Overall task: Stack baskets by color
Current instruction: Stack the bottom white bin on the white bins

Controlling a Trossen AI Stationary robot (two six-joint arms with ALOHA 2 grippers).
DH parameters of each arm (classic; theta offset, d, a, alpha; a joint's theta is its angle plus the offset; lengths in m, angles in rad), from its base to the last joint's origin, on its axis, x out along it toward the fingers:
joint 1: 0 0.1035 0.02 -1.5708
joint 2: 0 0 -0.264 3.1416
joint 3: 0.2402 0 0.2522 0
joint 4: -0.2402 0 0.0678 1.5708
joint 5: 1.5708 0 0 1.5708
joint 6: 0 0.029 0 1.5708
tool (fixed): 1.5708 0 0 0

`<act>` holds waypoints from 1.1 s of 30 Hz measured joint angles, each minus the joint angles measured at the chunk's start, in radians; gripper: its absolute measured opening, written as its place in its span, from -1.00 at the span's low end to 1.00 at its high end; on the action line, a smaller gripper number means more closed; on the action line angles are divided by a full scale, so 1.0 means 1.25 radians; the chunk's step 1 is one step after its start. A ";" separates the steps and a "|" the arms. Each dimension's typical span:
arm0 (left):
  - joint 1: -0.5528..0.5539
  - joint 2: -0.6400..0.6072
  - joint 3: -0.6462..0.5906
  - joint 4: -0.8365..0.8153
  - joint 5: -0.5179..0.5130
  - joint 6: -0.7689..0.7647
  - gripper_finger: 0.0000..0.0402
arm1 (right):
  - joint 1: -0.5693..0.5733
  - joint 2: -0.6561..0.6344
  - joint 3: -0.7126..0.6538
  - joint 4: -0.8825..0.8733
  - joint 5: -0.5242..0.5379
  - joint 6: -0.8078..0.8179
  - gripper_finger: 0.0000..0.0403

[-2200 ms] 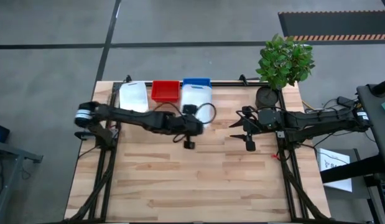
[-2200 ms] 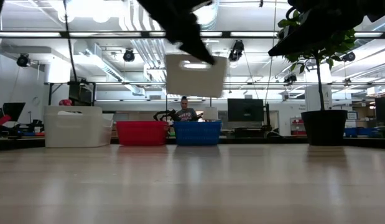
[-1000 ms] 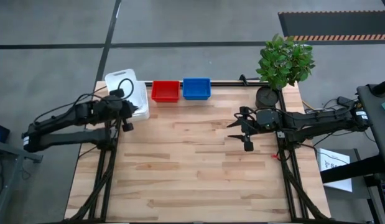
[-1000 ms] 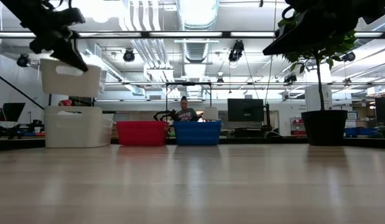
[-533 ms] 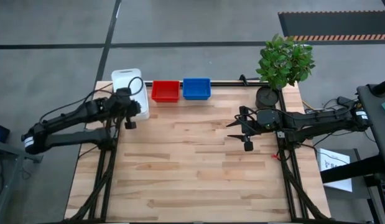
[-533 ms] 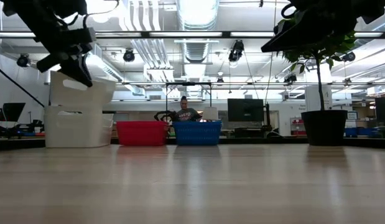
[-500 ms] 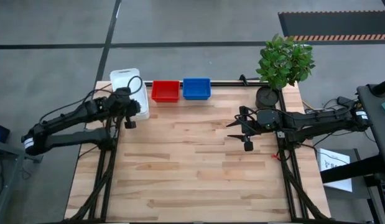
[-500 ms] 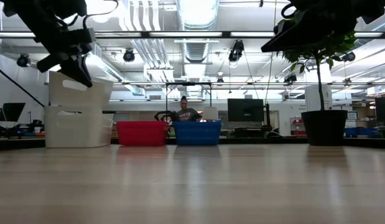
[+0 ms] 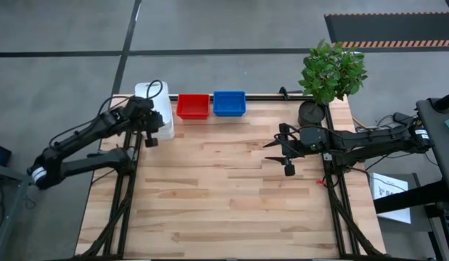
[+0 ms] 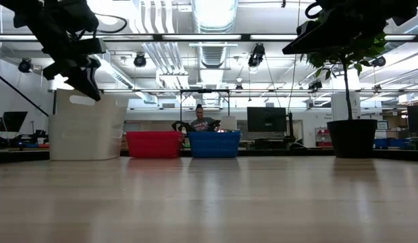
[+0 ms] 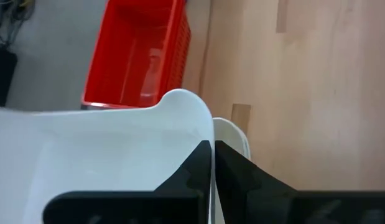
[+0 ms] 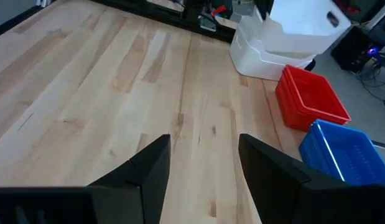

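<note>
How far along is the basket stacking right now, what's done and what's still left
The red stack and blue stack look finished at the table's far edge. In hand: the left gripper is shut on the rim of the top white basket, not yet seated on the white stack. Left: seat it, let go and pull away. The right gripper waits open over the table's right side.

Three piles of baskets sit in a row along the top edge of the table. The first pile is at the upper left. The second pile is just right of it, and the third pile is next. A plant stands at the upper right corner.
</note>
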 joint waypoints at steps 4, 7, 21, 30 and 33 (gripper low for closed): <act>0.001 0.029 0.000 0.003 -0.003 -0.007 -1.00 | 0.000 0.000 0.000 0.001 0.000 0.004 -0.09; 0.001 0.049 0.000 0.003 -0.005 -0.019 -1.00 | 0.000 0.000 0.000 0.001 0.000 0.012 -0.09; 0.001 0.036 0.041 -0.003 -0.006 -0.022 -0.69 | 0.000 0.000 -0.002 0.000 0.000 0.047 -0.09; 0.000 0.039 0.105 -0.049 -0.005 -0.102 -0.48 | 0.000 0.000 -0.002 0.000 0.000 0.062 -0.09; 0.000 0.062 0.121 -0.089 -0.005 -0.237 -0.41 | 0.000 0.000 -0.003 0.000 0.000 0.069 -0.09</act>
